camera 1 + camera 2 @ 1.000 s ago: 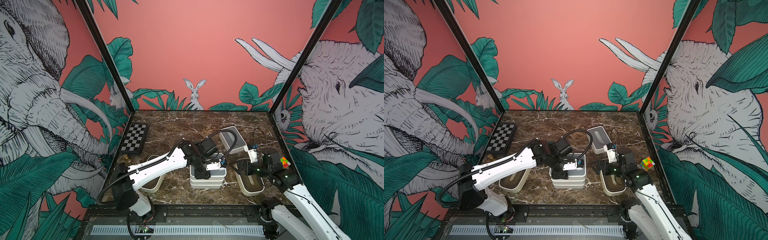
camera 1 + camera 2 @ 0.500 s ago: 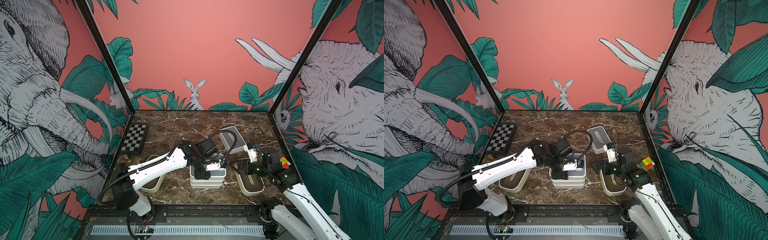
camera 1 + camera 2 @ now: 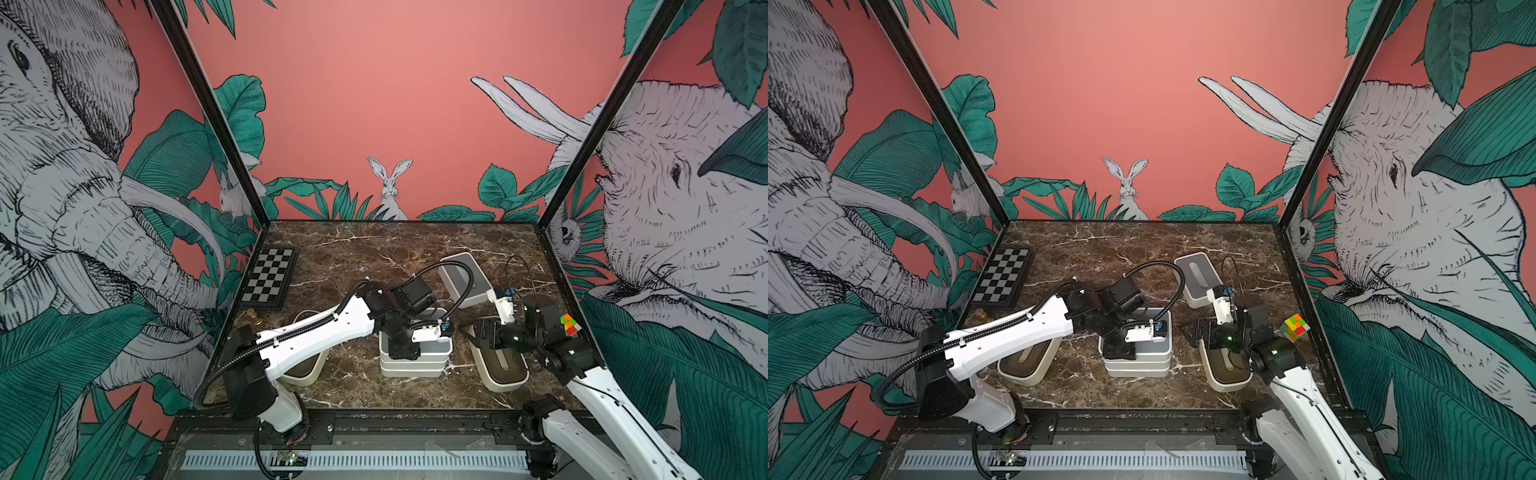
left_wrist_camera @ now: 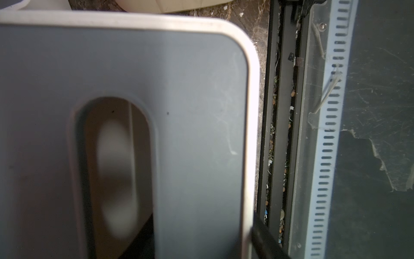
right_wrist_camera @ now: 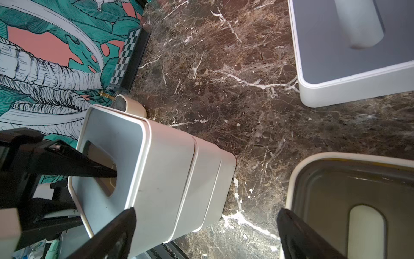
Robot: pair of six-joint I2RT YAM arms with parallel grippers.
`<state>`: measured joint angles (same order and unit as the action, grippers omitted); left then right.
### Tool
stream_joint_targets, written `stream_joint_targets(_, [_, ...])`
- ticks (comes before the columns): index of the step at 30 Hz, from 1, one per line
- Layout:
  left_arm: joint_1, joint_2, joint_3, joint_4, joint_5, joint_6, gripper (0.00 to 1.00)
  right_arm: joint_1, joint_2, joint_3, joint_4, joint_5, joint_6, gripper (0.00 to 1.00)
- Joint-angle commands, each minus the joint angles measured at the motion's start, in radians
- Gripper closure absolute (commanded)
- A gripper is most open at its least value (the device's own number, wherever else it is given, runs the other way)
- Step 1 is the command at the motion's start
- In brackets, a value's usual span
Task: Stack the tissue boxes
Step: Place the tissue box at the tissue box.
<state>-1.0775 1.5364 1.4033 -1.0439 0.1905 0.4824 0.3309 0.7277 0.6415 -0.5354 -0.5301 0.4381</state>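
clamping the top grey tissue box (image 5: 107,139) of the mid-frame stack (image 3: 415,368), the left end effector (image 3: 404,348) has a finger (image 5: 89,166) in its slot, seen from both wrists. the right end effector (image 5: 206,212) gapes wide by the brown-lidded box (image 3: 505,384), lower right. the stack's lower lids are hidden.

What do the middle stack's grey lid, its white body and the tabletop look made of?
The grey lid looks like matte plastic: even colour, moulded slot. The white body is probably plastic too: soft sheen, rounded corners. The tabletop looks like brown white-veined marble, possibly laminate.
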Motion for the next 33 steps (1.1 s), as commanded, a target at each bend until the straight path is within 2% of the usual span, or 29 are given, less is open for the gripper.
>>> stream_joint_targets(1, [-0.006, -0.036, -0.004, 0.007, 0.012, 0.008, 0.55, -0.004, -0.001, -0.006, 0.03, -0.009, 0.005, 0.02])
stream_joint_targets(23, [-0.005, -0.019, 0.014, -0.017, 0.005, 0.057, 0.54, -0.004, 0.001, -0.011, 0.037, -0.013, 0.013, 0.02])
stream_joint_targets(33, [-0.006, -0.008, 0.022, -0.023, 0.01, 0.037, 0.52, -0.005, 0.009, -0.012, 0.045, -0.018, 0.016, 0.02])
